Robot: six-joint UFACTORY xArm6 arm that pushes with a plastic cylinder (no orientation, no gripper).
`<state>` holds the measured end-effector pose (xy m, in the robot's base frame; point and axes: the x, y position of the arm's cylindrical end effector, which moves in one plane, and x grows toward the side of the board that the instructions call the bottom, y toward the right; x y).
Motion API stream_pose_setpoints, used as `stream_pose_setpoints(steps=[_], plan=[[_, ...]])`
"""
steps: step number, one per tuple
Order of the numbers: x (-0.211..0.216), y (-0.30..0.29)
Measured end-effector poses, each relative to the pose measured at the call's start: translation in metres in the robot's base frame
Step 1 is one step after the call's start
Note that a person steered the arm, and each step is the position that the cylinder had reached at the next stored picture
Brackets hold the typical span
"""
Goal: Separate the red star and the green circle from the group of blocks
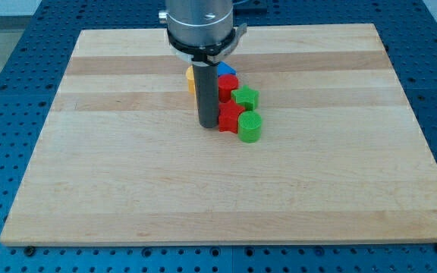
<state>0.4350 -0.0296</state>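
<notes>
My tip (207, 125) stands on the wooden table (127, 189), a little above the middle of the board and slightly toward the view's left of centre, and it is the bare end of a straight dark rod hanging from the arm's round grey collar (205, 26) at the view's top. The arm carries no hand at all, so there is nothing to be wide, narrow or holding; the rod simply ends in the tip. All the blocks sit in one tight cluster against the rod, mostly on its right in the view. The red star (230, 116) lies just beside the tip on the view's right, touching the rod or very nearly so. The green circle (250, 127), a short ribbed cylinder, sits just beyond the red star, further to the view's right and a touch lower, pressed against it. Above those two, a green star (245, 97) rests against a second red block (227, 85), a round cylinder. A blue block (225, 70) shows at the top of the cluster, partly hidden by the rod. On the rod's left in the view, an orange-yellow block (191, 80) peeks out, mostly covered, its shape unclear.
</notes>
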Motion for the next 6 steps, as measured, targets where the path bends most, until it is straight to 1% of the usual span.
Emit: stream_pose_setpoints(steps=[1, 3, 5, 6], plan=[[0.0, 0.008], [-0.002, 0.045], [-0.019, 0.051], [-0.022, 0.066]])
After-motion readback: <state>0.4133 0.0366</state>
